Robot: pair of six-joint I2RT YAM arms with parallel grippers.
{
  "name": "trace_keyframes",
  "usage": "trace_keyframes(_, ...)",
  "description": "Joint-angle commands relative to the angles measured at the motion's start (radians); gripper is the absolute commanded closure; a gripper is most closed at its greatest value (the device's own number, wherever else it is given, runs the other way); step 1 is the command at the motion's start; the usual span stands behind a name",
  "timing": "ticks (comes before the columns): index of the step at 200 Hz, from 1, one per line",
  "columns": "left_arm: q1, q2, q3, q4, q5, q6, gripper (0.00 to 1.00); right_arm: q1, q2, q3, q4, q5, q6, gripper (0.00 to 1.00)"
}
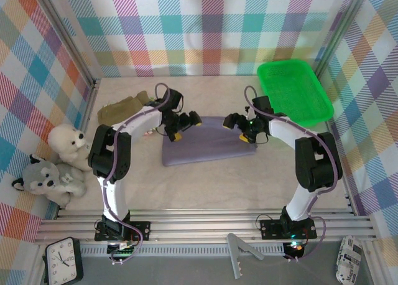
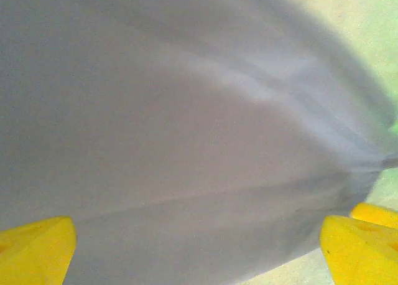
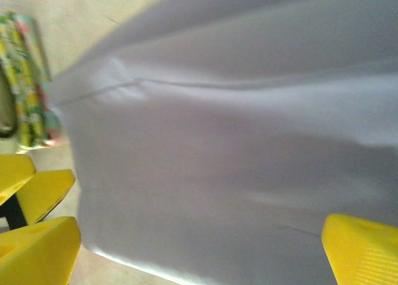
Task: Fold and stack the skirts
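Observation:
The lavender-grey skirt (image 1: pixel 208 145) lies flat as a folded rectangle in the middle of the table. My left gripper (image 1: pixel 185 126) hovers over its left edge and my right gripper (image 1: pixel 239 129) over its right edge, facing each other. In the left wrist view the lavender cloth (image 2: pixel 186 129) spreads below my open left gripper (image 2: pixel 199 254), with nothing between the yellow fingertips (image 2: pixel 34 251). The right wrist view shows the same cloth (image 3: pixel 236 142) under my open right gripper (image 3: pixel 202 254). An olive-khaki skirt (image 1: pixel 121 109) lies bunched at the back left. A floral skirt (image 3: pixel 28 79) peeks beyond the lavender one.
A green plastic tray (image 1: pixel 292 92) stands at the back right. A white plush toy (image 1: pixel 67 142) and a grey one (image 1: pixel 46 179) sit against the left wall. Checked walls enclose the table on three sides.

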Motion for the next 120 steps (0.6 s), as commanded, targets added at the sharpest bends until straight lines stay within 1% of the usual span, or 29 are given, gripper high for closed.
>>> trace_keyframes(1,0.022,0.089,0.133,-0.066,0.017,0.044,0.0,0.031,0.079,0.101,0.101,-0.034,0.076,0.01)
trace_keyframes(24,0.034,0.171,0.227,-0.09,0.025,0.057,0.0,0.047,0.167,0.176,0.121,-0.027,0.126,0.01)
trace_keyframes(56,0.064,0.291,0.299,-0.085,-0.023,0.056,0.0,0.043,0.245,0.241,0.12,0.014,0.143,0.01)
trace_keyframes(68,0.076,0.328,0.312,-0.081,-0.062,0.056,0.0,0.038,0.266,0.26,0.095,0.058,0.134,0.01)
trace_keyframes(74,0.081,0.342,0.316,-0.091,-0.109,0.056,0.0,0.034,0.271,0.263,0.082,0.087,0.135,0.01)
trace_keyframes(83,0.086,0.356,0.314,-0.105,-0.148,0.058,0.0,0.029,0.265,0.255,0.06,0.153,0.15,0.01)
trace_keyframes(100,0.095,0.355,0.263,-0.076,-0.139,0.051,0.0,0.026,0.232,0.212,0.064,0.246,0.162,0.01)
trace_keyframes(120,0.093,0.347,0.211,-0.042,-0.132,0.056,0.0,0.004,0.233,0.191,0.034,0.308,0.186,0.01)
